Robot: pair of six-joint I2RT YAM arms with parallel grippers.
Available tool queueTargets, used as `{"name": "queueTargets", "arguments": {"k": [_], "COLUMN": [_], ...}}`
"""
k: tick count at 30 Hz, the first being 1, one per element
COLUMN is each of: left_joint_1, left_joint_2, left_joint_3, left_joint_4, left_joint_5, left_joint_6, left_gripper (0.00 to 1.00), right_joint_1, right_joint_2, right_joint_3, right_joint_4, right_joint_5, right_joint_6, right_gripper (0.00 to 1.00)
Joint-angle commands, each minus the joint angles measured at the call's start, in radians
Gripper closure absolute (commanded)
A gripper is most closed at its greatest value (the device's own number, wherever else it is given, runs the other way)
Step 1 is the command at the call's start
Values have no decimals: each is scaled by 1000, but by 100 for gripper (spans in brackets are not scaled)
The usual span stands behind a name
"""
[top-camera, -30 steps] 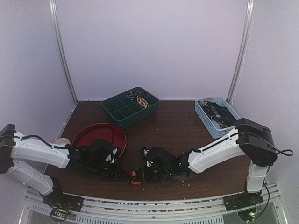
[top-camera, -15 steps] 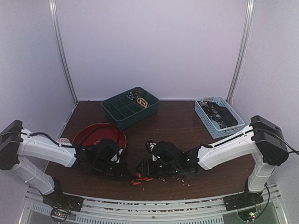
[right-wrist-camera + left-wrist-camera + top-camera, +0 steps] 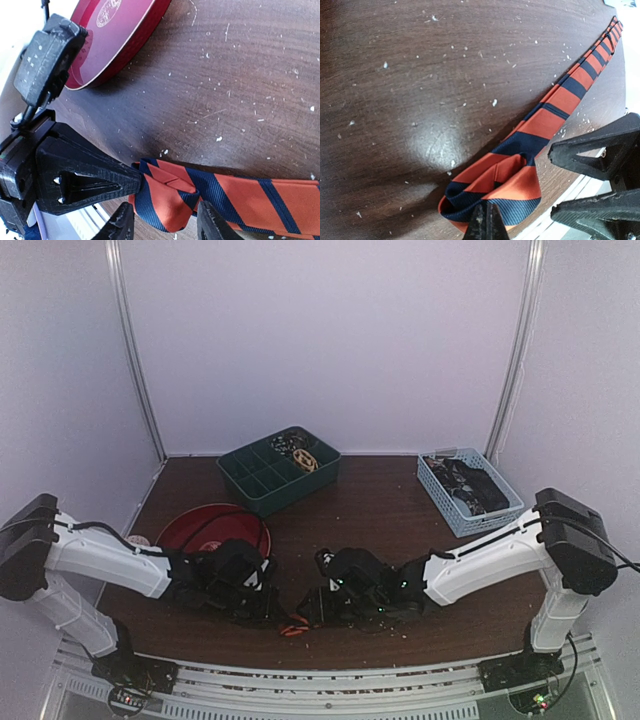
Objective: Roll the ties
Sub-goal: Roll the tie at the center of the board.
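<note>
Pinching the turned-over end of the striped orange and navy tie [image 3: 547, 117], the left end effector [image 3: 487, 224] is clamped tight on the fold [image 3: 495, 182]. The right end effector [image 3: 165, 217] stands part open, one finger on either side of that fold, gripping nothing that I can see. The tie lies flat on the worktop [image 3: 410, 75] by its near edge, between the two arms, with its length running off beneath the right arm.

Risks, as judged:
- Only one loose turn is made. With a single pinch on it, the fold may spring open if the left tips let go before the right ones close.
- The fold looks slightly slanted to the tie's length, so further turns could build a cone rather than a neat coil.
- The fold sits close to the worktop edge, and a push that way could tip it over.
- Both sets of tips work very near each other. A small error could knock them together or snag the cloth.
- The fabric is probably slippery and limp.

Containers:
- Green divided bin [image 3: 262, 483], far middle: a tan coil [image 3: 307, 461] and a dark patterned coil [image 3: 286, 443] in the back compartments. I can make out nothing in the nearer ones.
- Blue basket [image 3: 440, 498], far right: a dark heap, too small to sort out.
- Red dish [image 3: 180, 530], beside the left arm: a pale emblem at its centre, no contents that I can make out.
</note>
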Motion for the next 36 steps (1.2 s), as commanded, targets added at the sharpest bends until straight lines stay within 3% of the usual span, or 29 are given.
{"name": "queueTargets", "arguments": {"k": [1, 12, 19, 22, 36], "left_joint_1": [-7, -23, -27, -27, -27], "left_joint_2": [19, 25, 23, 13, 41], "left_joint_3": [35, 17, -4, -12, 5], "left_joint_4": [4, -12, -6, -17, -25], "left_joint_5": [-16, -30, -57, -72, -69], "left_joint_6": [21, 16, 6, 7, 19], "left_gripper": [100, 100, 100, 100, 100], "right_joint_1": [5, 9, 9, 8, -35], "right_joint_2": [19, 71, 73, 70, 101], "right_joint_3": [-9, -15, 2, 6, 99], "right_joint_4": [-23, 24, 16, 10, -164], "right_joint_5": [-15, -55, -51, -44, 9], "right_joint_6": [28, 76, 52, 39, -145], "right_gripper": [54, 65, 93, 100, 100]}}
